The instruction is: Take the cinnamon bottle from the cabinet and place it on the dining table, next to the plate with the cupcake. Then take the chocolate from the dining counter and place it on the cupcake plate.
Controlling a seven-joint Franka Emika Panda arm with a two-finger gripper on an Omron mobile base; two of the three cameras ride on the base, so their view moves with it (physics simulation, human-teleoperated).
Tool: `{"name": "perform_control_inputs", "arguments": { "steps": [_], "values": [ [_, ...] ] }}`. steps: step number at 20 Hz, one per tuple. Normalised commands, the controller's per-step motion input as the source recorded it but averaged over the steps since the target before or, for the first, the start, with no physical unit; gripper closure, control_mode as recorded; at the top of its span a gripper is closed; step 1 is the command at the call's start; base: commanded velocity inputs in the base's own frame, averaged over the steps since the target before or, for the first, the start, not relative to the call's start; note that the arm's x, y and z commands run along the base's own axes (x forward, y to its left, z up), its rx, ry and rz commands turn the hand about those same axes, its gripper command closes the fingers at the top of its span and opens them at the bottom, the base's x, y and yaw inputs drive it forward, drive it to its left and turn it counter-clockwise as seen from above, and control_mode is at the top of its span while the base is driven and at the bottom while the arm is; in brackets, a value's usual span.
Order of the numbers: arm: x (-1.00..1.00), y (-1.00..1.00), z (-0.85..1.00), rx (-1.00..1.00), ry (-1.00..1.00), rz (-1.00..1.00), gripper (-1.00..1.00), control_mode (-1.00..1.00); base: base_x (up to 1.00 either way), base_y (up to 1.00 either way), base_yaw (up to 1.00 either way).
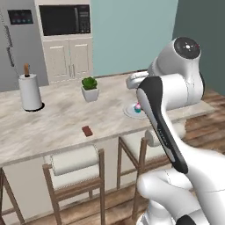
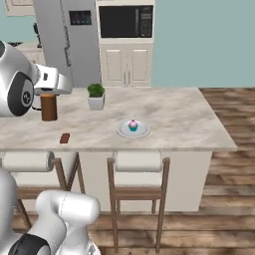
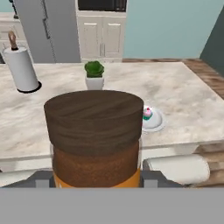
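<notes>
My gripper (image 2: 49, 95) is shut on the cinnamon bottle (image 2: 48, 108), a brown jar with a dark wooden lid, which hangs over the left part of the counter. In the hand view the cinnamon bottle (image 3: 95, 135) looms close, with the gripper (image 3: 96, 178) clamped on its sides. The white plate (image 1: 130, 111) with the pink-and-teal cupcake (image 1: 138, 107) sits near the counter's front edge, also seen as plate (image 2: 141, 131) and cupcake (image 2: 133, 125), and as plate (image 3: 156, 122) to the right of the bottle. The small brown chocolate (image 1: 87, 131) lies on the counter left of the plate; chocolate (image 2: 64, 138).
A potted plant (image 1: 89, 89) and a paper towel roll (image 1: 30, 91) stand further back on the marble counter (image 2: 189, 124). Three stools (image 2: 137, 172) are tucked under its front edge. A fridge and a microwave cabinet line the back wall.
</notes>
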Motion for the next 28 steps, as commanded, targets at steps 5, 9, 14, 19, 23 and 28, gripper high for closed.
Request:
{"name": "perform_control_inputs", "arguments": {
  "steps": [5,9,14,19,23,28],
  "values": [
    [0.0,0.0,0.0,0.0,0.0,0.0,1.0,1.0,0.6,-0.13,0.41],
    [0.0,0.0,0.0,0.0,0.0,0.0,1.0,1.0,0.61,-0.27,0.4],
    [0.0,0.0,0.0,0.0,0.0,0.0,1.0,1.0,0.64,-0.56,0.3],
    [0.0,0.0,0.0,0.0,0.0,0.0,1.0,1.0,0.52,-0.78,0.04],
    [0.0,0.0,0.0,0.0,0.0,0.0,1.0,1.0,0.5,-0.76,-0.11],
    [0.2,-0.18,-0.11,0.0,0.0,-0.13,1.0,-1.0,0.31,-0.31,-0.15]
  ]
}}
